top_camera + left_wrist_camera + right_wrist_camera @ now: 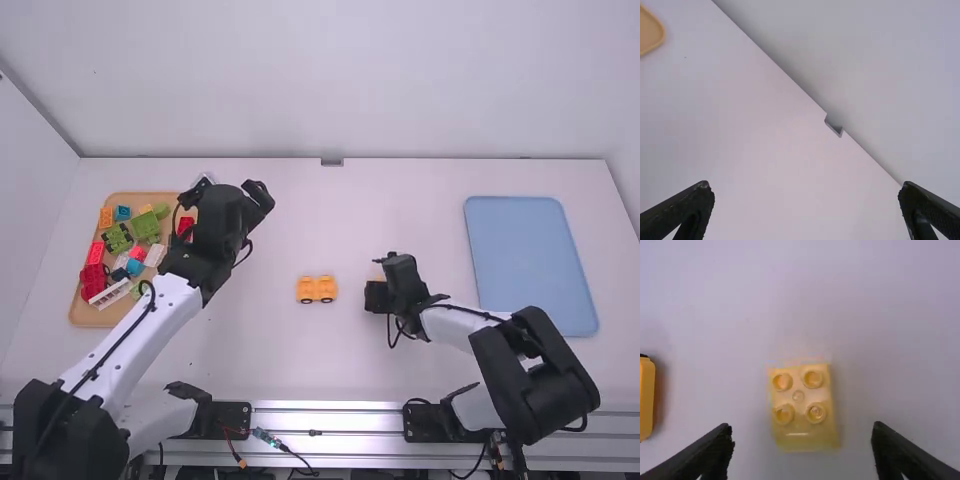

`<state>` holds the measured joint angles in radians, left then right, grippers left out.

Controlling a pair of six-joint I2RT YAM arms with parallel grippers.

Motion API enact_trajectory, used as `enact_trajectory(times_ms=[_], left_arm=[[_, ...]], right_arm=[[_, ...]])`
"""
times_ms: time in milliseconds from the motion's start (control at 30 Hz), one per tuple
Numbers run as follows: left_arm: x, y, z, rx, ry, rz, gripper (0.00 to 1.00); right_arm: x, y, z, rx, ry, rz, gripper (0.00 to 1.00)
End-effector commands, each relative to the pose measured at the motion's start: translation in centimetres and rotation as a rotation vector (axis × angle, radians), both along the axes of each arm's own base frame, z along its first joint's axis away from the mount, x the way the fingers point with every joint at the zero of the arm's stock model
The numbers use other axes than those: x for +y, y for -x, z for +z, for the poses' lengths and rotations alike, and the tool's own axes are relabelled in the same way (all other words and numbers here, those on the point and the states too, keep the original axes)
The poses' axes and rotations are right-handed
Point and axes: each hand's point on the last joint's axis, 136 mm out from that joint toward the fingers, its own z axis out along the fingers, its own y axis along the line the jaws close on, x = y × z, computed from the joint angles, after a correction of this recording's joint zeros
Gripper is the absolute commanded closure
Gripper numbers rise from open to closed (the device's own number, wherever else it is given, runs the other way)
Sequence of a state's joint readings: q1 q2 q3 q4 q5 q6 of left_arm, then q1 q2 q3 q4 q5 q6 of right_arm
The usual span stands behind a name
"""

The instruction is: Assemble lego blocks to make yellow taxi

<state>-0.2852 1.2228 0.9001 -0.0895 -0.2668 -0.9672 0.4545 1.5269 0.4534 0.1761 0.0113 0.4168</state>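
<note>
In the high view, your left gripper [228, 195] is at upper left, beside the tan tray [86, 314] of mixed bricks [146, 227]; its fingers are wide apart. Your right gripper [380, 279] is right of centre, fingers also wide—in its wrist view a pale yellow block [801, 407] shows near the middle, studs up on the surface [880, 340]. The orange-yellow wheeled piece [317, 289] sits near the high view's centre, and the blue tray [530, 265] lies at right.
</note>
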Motion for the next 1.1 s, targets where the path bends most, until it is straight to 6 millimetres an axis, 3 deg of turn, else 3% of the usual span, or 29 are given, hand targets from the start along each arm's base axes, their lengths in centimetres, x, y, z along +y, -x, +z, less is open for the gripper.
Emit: enact_trajectory(times_ms=[0,67,300,433,567,633,800,933,1067], left_arm=[[0.4,-0.1,0.0,-0.001,-0.021,0.007,0.01],[0.3,-0.1,0.0,0.000,-0.027,0.003,0.01],[0.3,-0.2,0.1,-0.003,-0.081,-0.027,0.01],[1.0,-0.1,0.1,0.006,-0.240,-0.070,0.01],[1.8,-0.2,0.4,0.009,-0.414,-0.108,0.01],[0.5,-0.6,0.9,-0.024,-0.548,-0.254,0.01],[-3.2,-0.4,1.3,-0.113,-0.738,-0.577,0.01],[-4.4,0.1,0.7,-0.149,-0.840,-0.755,0.01],[-4.8,1.0,0.3,-0.219,-0.835,-0.933,0.01]], right_arm=[[-0.2,0.3,-0.3,0.028,0.022,-0.006,0.19],[-0.2,0.2,0.1,0.055,0.038,-0.003,0.14],[0.5,-1.2,3.0,0.112,0.085,0.027,0.12],[0.6,-2.1,6.0,0.151,0.113,0.038,0.00],[0.2,-2.1,7.8,0.196,0.132,0.054,0.01],[-0.2,-1.8,8.6,0.228,0.131,0.064,0.02],[-0.9,-1.8,8.5,0.253,0.103,0.044,0.01],[-0.8,-1.7,7.5,0.283,0.096,0.059,0.02],[-0.6,-1.8,6.4,0.326,0.127,0.070,0.02]])
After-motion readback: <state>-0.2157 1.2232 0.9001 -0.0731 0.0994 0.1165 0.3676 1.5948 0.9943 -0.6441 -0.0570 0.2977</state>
